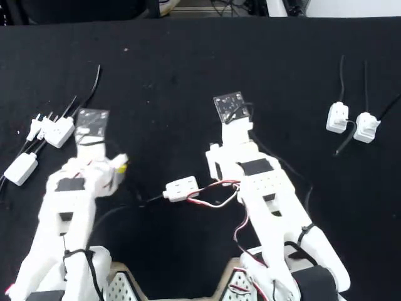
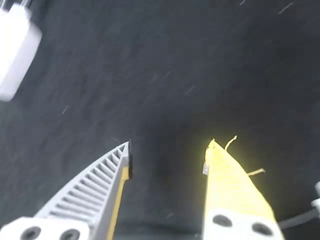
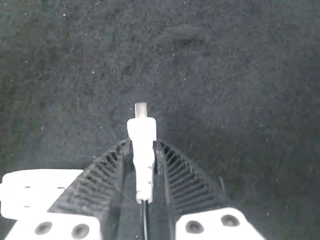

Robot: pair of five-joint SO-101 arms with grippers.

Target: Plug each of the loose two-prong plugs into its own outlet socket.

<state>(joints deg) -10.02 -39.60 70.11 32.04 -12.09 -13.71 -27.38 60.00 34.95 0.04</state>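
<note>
Plug (image 3: 141, 132) — pinched in R hand (image 3: 142, 145) — L hand (image 2: 168, 146) spread.

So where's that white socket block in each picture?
High view: socket block sits low in the middle, on the black cloth.
Right wrist view: it lies beside the base of the right gripper, which grips a plug.
Left wrist view: cannot tell.
Shared landmark: the black cloth.

Bright, even lighting with hardly any visible shadows.
</note>
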